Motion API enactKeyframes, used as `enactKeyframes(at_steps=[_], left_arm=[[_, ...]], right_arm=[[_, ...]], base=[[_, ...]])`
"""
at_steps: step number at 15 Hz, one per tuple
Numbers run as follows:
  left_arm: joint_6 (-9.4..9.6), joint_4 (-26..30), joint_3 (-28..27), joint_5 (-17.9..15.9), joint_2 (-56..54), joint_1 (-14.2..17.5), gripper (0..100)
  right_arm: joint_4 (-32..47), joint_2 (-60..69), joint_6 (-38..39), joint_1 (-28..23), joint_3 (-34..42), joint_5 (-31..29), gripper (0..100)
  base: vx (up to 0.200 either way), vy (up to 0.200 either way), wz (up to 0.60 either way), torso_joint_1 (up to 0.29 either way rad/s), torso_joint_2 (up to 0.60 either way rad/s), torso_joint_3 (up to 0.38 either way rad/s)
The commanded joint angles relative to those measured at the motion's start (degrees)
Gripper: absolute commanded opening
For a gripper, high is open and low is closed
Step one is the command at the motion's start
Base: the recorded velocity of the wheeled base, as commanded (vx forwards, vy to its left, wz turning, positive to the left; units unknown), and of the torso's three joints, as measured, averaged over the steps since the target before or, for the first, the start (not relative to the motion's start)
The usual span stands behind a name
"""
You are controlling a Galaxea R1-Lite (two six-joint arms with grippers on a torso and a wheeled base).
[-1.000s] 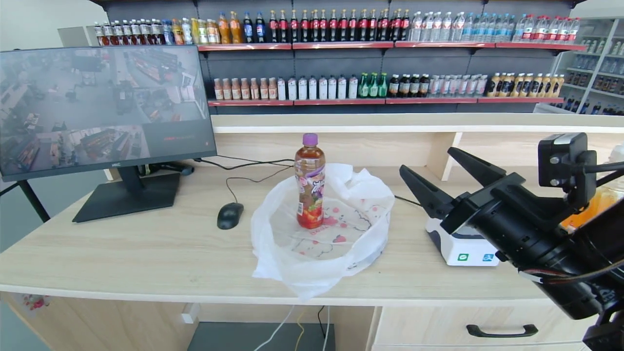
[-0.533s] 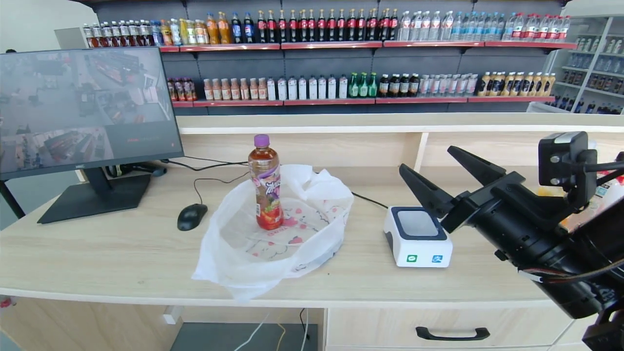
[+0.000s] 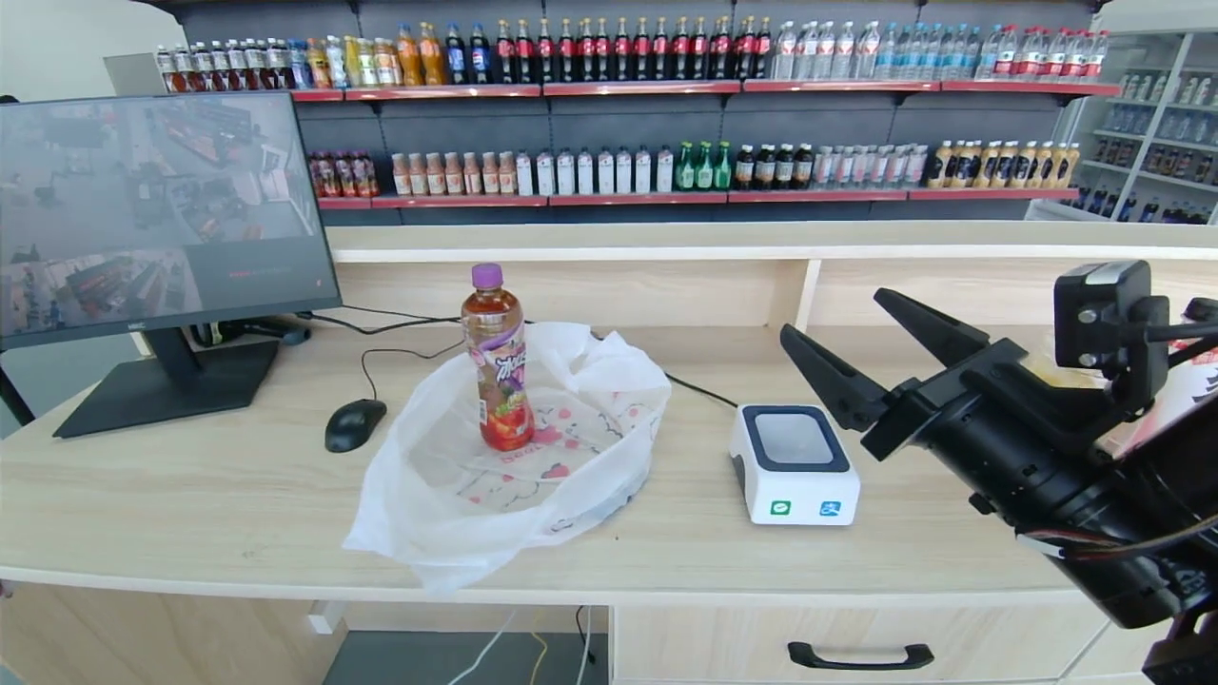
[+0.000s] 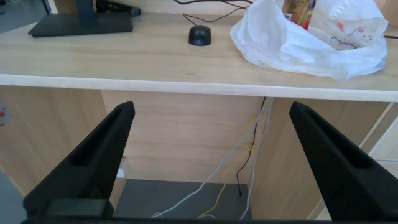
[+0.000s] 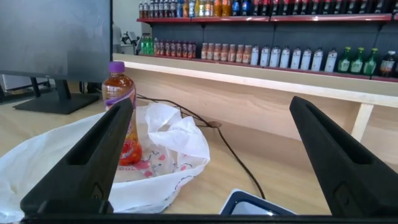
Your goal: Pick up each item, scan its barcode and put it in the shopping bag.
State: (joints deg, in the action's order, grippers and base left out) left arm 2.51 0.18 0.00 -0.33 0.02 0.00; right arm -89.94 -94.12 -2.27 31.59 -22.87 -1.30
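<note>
A tea bottle (image 3: 496,366) with a purple cap stands upright inside the open white shopping bag (image 3: 447,495) on the wooden counter (image 3: 190,504). The same bottle (image 5: 121,112) and bag (image 5: 168,168) lie ahead in the right wrist view. Just right of the bag sits a white barcode scanner (image 3: 795,464) with a dark window. My right gripper (image 3: 833,311) hangs open and empty above and right of the scanner. My left gripper (image 4: 210,109) is open and empty, low in front of the counter's edge, with the bag (image 4: 311,43) up on the counter. A packet (image 3: 1175,404) is partly hidden behind my right arm.
A monitor (image 3: 152,209) on its stand and a black mouse (image 3: 354,424) occupy the counter's left part, with cables running behind the bag. A raised ledge (image 3: 761,238) backs the counter. Shelves of bottles (image 3: 666,105) fill the far wall. A drawer handle (image 3: 859,655) sits below.
The whole head picture has shifted left, so the camera turned right. The scanner now shows in full beside the right gripper. Bottle, bag and open grippers look unchanged.
</note>
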Motion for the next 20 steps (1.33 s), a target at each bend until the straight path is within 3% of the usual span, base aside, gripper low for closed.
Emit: enactKeyframes(at_steps=[1,6,20], left_arm=[[0.04,-0.01,-0.09,-0.02,-0.02,0.0,100],[-0.05,-0.01,0.0,-0.02,-0.02,0.0,100],[-0.23,-0.01,0.0,-0.02,-0.02,0.0,100]], right_arm=[[-0.06,0.08,-0.02,-0.03,0.02,-0.01,100],[-0.06,0.17,-0.02,-0.03,0.11,-0.01,100],[-0.06,1.05,-0.02,-0.03,1.51,-0.01,100]], base=[[0.0,0.0,0.0,0.0,0.0,0.0],[-0.16,0.0,0.0,0.007,0.0,0.001],[0.0,0.0,0.0,0.0,0.0,0.0]])
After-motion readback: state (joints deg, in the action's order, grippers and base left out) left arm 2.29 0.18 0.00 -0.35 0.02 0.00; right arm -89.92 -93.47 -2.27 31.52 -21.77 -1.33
